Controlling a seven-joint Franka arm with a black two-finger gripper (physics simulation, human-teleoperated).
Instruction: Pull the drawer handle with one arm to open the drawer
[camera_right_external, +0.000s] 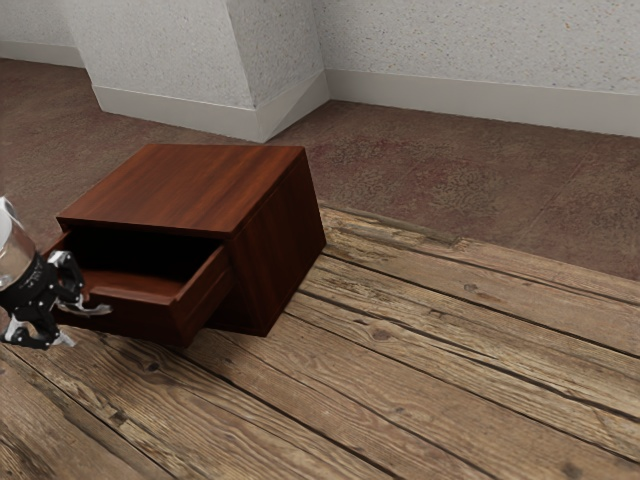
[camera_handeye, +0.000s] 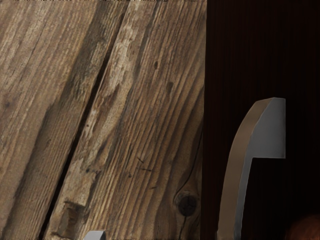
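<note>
- Risk: the hand (camera_right_external: 68, 303) sits at the drawer handle (camera_handeye: 239, 170), but I cannot tell whether it grips it. A loose hold would likely slip off mid-pull, or the pull might drag the whole cabinet (camera_right_external: 200, 185).
- The drawer (camera_right_external: 150, 292), dark reddish wood, stands partly out of the cabinet on the plank bench (camera_right_external: 400, 380).

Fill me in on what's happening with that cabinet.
A robot arm's black two-finger pincer is at the front of the drawer of a dark red-brown wooden cabinet, right by the drawer's curved grey metal handle. The drawer stands partway out of the cabinet, with its dark inside showing. The cabinet sits on weathered wooden planks. Whether the pincer actually grips the handle cannot be told from here.
</note>
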